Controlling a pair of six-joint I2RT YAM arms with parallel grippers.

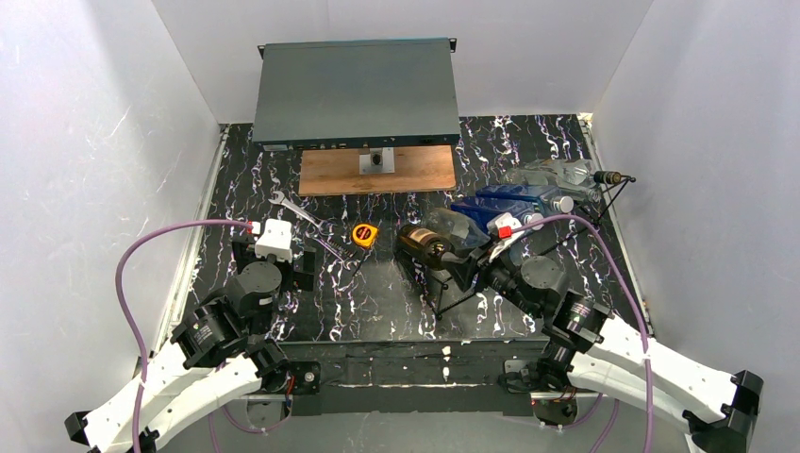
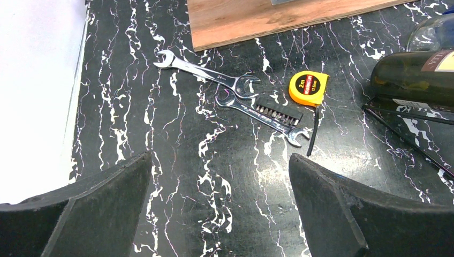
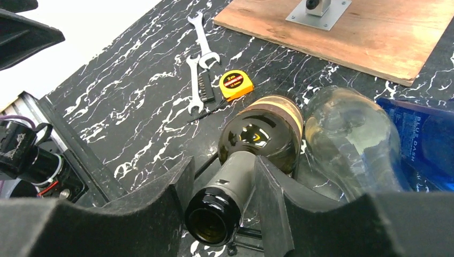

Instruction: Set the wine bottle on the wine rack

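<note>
Placing step, and I am judging it as nearly finished
The left gripper is hanging spread wide over the table, holding nothing; the wine bottle is lying on its side on the wine rack, touching a clear bottle; the right gripper is flanking its neck, pinching or not I cannot tell; next I am expecting to let go and back straight off

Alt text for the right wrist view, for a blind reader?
A dark wine bottle lies with its neck inside the right end effector. A clear bottle and a blue bottle lie alongside; wrenches and a tape measure lie beyond.
</note>
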